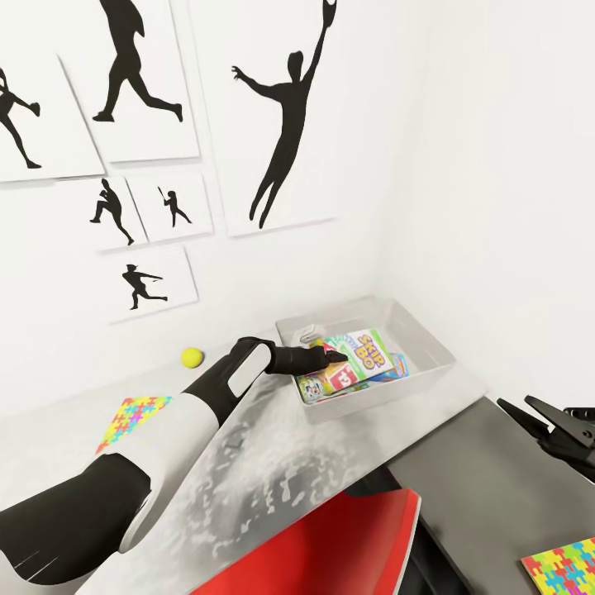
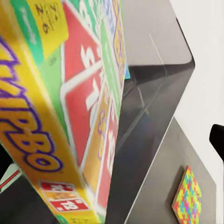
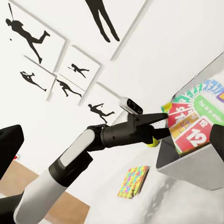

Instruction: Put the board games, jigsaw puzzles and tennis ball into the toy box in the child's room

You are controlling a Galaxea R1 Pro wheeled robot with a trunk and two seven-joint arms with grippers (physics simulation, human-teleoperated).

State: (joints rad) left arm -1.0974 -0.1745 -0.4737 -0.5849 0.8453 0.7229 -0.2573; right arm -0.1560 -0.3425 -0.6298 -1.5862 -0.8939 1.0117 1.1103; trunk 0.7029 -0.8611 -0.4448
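White walls (image 1: 487,165) all around, meeting in a corner. On the back wall, six white pictures (image 1: 264,116) with black shapes of people playing ball: running, jumping, throwing, swinging a bat. One big picture with a jumper reaching high, smaller ones (image 1: 153,281) lower down. A pale grey table (image 1: 273,463) with a speckled, shiny top, pushed against the wall. A darker grey part (image 1: 487,487) of the table on the right side. A red chair (image 1: 339,541) with a grey edge tucked in close below. A strip of brown wooden floor (image 3: 28,182) low by the wall. Soft, bright light everywhere, no dark shadows.
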